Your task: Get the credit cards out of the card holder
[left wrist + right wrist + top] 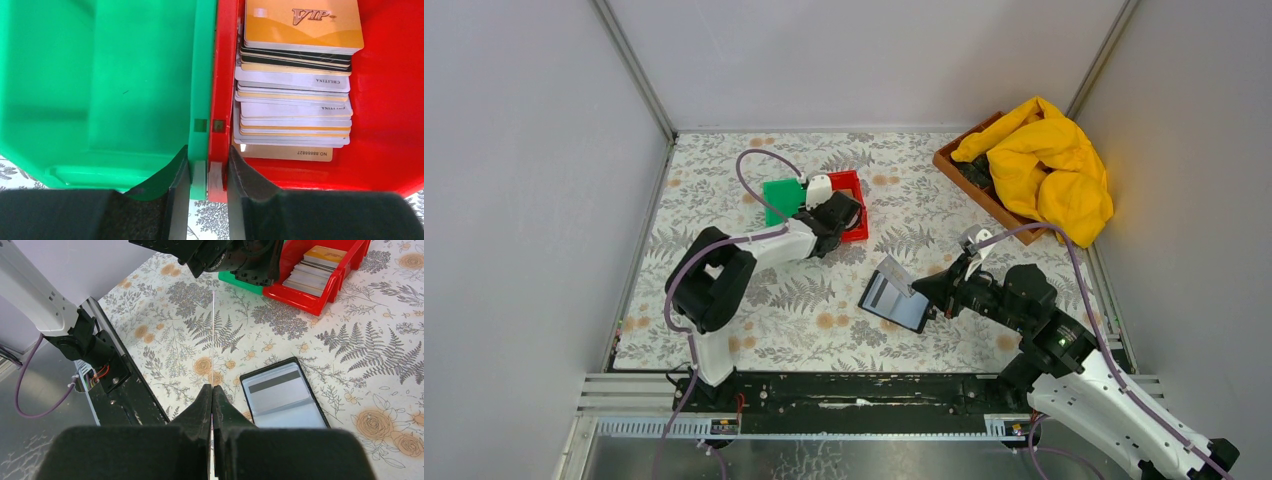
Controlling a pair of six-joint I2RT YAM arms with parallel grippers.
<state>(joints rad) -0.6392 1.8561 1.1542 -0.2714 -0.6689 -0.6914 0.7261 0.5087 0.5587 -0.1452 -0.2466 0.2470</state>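
Top cam: left gripper (832, 215) is down over the seam between green bin (781, 198) and red bin (854, 183), at the far middle of the floral table (754, 310). Right gripper (924, 290) sits mid-right, high over the table. The holder lies open and flat, well apart from the bins. Yellow cloth (1049, 160) is heaped in a brown box (952, 165) in the back right corner.

Left wrist: fingers (177, 175) straddle the two touching bin walls, one inside the green bin (100, 75), the other inside the red bin (390, 100). Jaws are part open. They pinch the walls. Card stack (295, 100) lies in the red bin, shingled lengthwise, with a gold "VIP" card on top at the far end.

Right wrist: right gripper (212, 390) is clenched on one card (213, 340). The card is edge-on, a thin pale line running out from the fingertips, clear of the table. Holder (287, 412) is just right of the fingers, open face up. A grey sleeved card (277, 382) with a dark stripe sits in it. Red bin (320, 300) with the card stack (312, 270) is at top right. Green bin (240, 284) is beside it, under the left gripper.
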